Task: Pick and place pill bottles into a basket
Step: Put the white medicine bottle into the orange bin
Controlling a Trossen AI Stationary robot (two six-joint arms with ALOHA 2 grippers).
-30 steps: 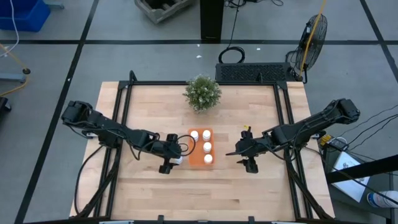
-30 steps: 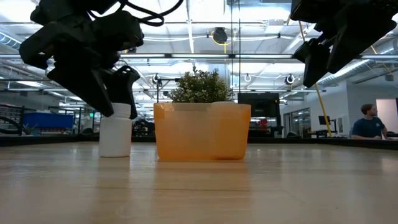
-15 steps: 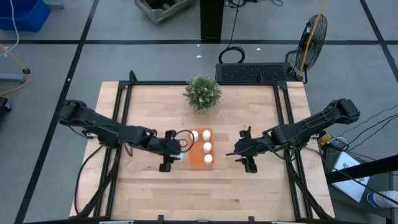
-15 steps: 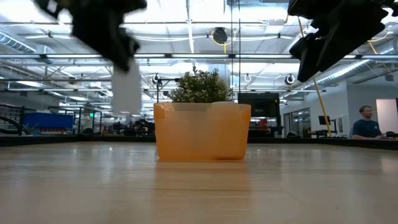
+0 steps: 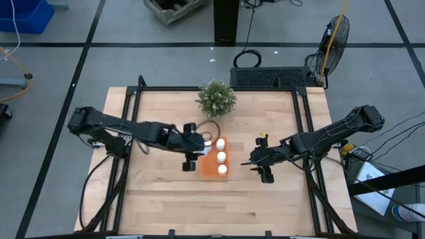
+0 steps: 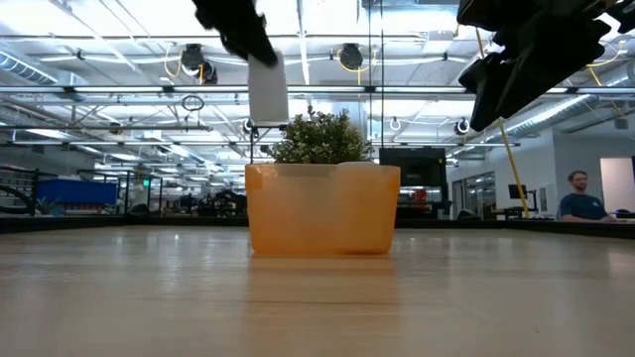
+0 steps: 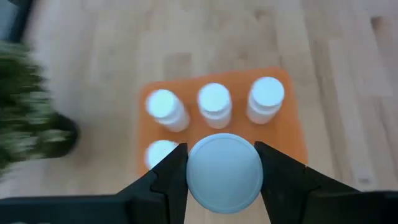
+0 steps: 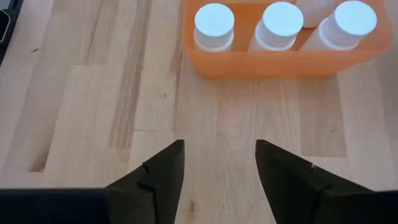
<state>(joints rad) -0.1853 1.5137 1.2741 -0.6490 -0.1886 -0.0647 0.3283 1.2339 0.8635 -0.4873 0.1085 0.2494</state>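
Note:
The orange basket (image 5: 207, 170) lies mid-table, and several white pill bottles (image 7: 214, 102) stand upright on its floor. My left gripper (image 5: 198, 150) hangs above the basket's left part, shut on one more pill bottle (image 7: 224, 169), which shows high over the basket's left end (image 6: 266, 91) in the low view. My right gripper (image 8: 219, 167) hovers to the right of the basket (image 8: 280, 61), open, with only bare wood between its fingers (image 8: 158, 174). My left gripper pinches the bottle's upper part, at the cap's two opposite sides (image 7: 194, 171), between its two fingers (image 7: 171, 177). The fingers come from above, pointing down. The bottle hangs about upright below them (image 6: 268, 99), lifted clear above the basket.
A bushy green potted plant (image 5: 216, 98) stands behind the basket near the table's far edge. Black frame rails (image 5: 133, 113) run along the table's left and right sides. Bare wood lies in front of the basket. A person (image 6: 578, 196) sits in the room beyond.
My left gripper has lifted the pill bottle, which stood on the table left of the basket, clear of the wood. It has carried it up and toward the table's right and far edges, over the basket. The bottle has stayed about upright.

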